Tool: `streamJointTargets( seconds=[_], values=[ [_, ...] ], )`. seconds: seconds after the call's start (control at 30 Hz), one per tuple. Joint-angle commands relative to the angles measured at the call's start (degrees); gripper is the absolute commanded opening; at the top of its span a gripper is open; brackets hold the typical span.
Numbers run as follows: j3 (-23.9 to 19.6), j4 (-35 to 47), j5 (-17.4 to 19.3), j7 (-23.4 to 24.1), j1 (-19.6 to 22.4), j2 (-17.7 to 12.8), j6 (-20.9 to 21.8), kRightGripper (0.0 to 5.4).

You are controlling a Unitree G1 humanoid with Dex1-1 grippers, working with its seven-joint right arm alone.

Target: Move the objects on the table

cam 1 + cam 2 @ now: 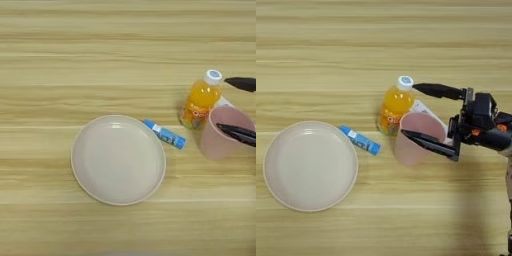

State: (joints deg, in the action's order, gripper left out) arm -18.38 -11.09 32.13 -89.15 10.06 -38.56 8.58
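A wide pinkish-beige plate (118, 159) lies on the wooden table (100, 60), left of centre. To its right an orange-drink bottle (393, 107) with a white cap stands upright, and a pale pink cup (417, 142) stands just right of it, almost touching. My right gripper (409, 110) reaches in from the right with its fingers spread wide, open. The far finger (436, 90) points at the bottle's cap. The near finger (428, 142) lies across the cup's mouth; I cannot tell if it touches the cup.
A small blue tube (360, 140) lies flat between the plate's rim and the bottle. A white scrap (420, 106) shows just behind the cup. The black forearm comes in at the right edge.
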Motion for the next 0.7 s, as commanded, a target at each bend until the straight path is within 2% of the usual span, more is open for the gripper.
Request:
streamJointTargets(
  seconds=[0.03, 0.17, 0.33, 0.5, 0.7],
  values=[
    [-1.3, 11.5, 2.2, 3.9, -0.7, -2.3, -1.6, 5.39],
    [-0.2, 18.5, 2.7, 6.3, -3.2, -1.2, -3.0, 5.39],
    [3.9, 26.4, 0.1, 12.0, -5.4, 0.3, -5.8, 5.39],
    [8.1, 29.8, -3.2, 17.1, -5.7, 2.0, -7.8, 5.39],
    [11.9, 33.9, -4.9, 20.6, -6.9, 2.8, -10.1, 5.39]
  ],
)
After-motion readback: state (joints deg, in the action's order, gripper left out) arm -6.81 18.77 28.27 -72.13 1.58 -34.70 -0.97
